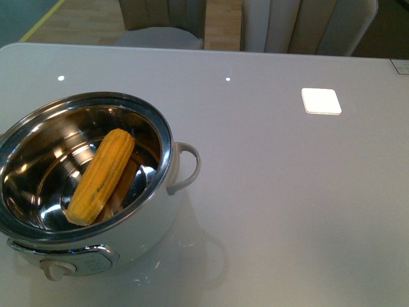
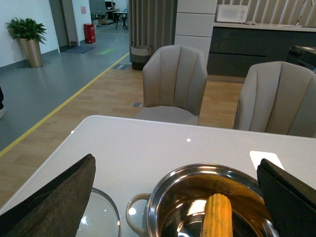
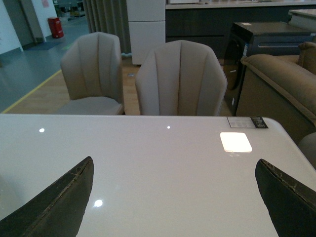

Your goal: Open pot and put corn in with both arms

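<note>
Left gripper (image 2: 175, 197), jaws spread wide and empty, hovers over the open pot (image 2: 163, 195). Below and between its jaws, the yellow-orange corn (image 1: 102, 176) leans in the steel bowl. Right gripper (image 3: 173, 197) gapes wide over bare table (image 3: 163, 163).

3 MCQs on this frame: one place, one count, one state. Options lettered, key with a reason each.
1. Where is the corn?
A) on the table
B) inside the pot
C) held by a gripper

2. How many corn cobs show?
A) one
B) two
C) three

3. How is the left gripper?
A) shut on the corn
B) shut and empty
C) open

Key: 1 B, it leans against the steel bowl's wall. 2 A, a single yellow cob in the front view. 3 C, the fingers stand wide apart, holding nothing.
</note>
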